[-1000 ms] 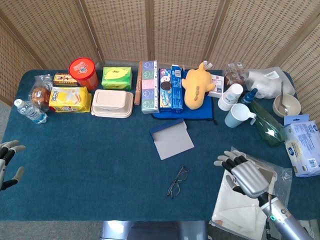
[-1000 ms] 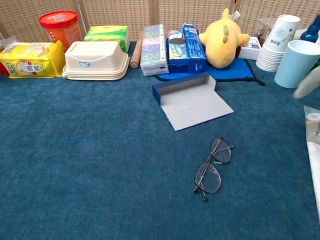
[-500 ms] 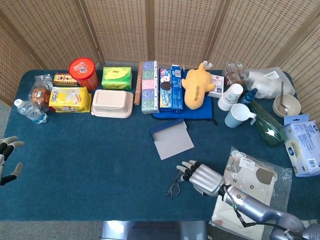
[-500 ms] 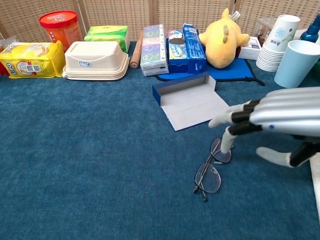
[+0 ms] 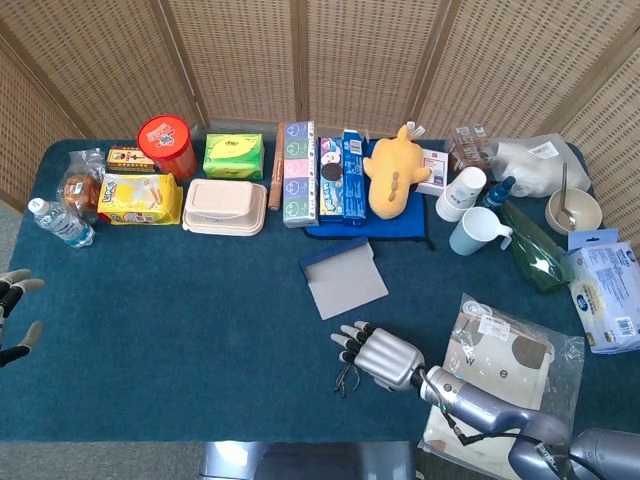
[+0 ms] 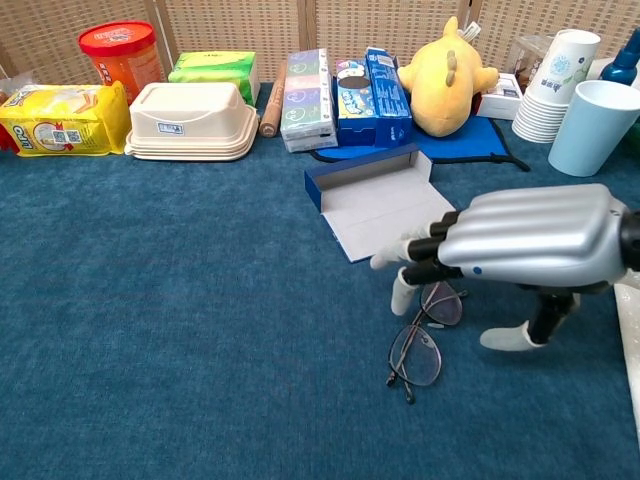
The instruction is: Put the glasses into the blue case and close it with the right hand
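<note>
Two views we use. From the head, our right hand covers the glasses; the left hand is open, empty. From the chest, spread fingers hover over the glasses, holding nothing; blue case lies beyond them. A flat press could bend the frame.

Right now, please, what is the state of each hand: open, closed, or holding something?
Left hand: open, holds nothing, at the table's left edge.
Right hand: open, fingers spread above the glasses, not gripping them.

glasses half hidden (under right robot hand)
</note>
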`<action>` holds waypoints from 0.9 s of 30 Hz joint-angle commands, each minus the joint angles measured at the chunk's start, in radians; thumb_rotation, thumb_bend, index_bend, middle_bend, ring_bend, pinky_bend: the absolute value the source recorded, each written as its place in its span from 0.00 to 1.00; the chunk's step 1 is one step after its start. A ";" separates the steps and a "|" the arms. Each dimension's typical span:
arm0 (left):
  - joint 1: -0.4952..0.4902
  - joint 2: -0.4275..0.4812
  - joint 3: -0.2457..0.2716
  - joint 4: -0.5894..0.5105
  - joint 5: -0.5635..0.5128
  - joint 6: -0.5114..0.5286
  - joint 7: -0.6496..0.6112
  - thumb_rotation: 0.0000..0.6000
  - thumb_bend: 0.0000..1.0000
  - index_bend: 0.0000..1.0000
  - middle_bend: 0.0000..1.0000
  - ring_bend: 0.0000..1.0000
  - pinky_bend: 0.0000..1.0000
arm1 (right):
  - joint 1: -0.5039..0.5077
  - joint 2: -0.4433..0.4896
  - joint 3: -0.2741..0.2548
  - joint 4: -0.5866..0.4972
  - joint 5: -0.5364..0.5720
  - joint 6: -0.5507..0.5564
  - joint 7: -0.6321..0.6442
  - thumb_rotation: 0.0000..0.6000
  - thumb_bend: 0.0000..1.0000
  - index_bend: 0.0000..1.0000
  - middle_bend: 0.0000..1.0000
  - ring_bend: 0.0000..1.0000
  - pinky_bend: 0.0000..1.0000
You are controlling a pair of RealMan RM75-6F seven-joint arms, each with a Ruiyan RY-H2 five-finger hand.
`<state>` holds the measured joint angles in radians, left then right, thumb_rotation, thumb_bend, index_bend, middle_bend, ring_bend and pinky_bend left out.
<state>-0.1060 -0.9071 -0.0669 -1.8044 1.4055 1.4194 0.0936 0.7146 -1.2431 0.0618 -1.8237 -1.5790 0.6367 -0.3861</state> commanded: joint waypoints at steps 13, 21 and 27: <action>0.007 -0.008 0.003 0.028 0.004 0.012 -0.024 1.00 0.36 0.26 0.21 0.18 0.14 | -0.014 -0.074 -0.019 0.038 -0.041 0.139 -0.055 1.00 0.15 0.28 0.12 0.07 0.16; 0.011 -0.009 0.006 0.034 0.005 0.016 -0.029 1.00 0.36 0.26 0.21 0.18 0.14 | 0.002 -0.125 -0.032 0.093 -0.070 0.158 -0.057 1.00 0.15 0.29 0.13 0.09 0.16; 0.017 -0.009 0.008 0.040 0.004 0.023 -0.036 1.00 0.36 0.26 0.21 0.18 0.15 | 0.012 -0.142 -0.039 0.124 -0.077 0.164 -0.067 1.00 0.15 0.30 0.14 0.10 0.17</action>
<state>-0.0892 -0.9161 -0.0585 -1.7646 1.4091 1.4420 0.0572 0.7250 -1.3833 0.0241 -1.7031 -1.6539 0.7993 -0.4512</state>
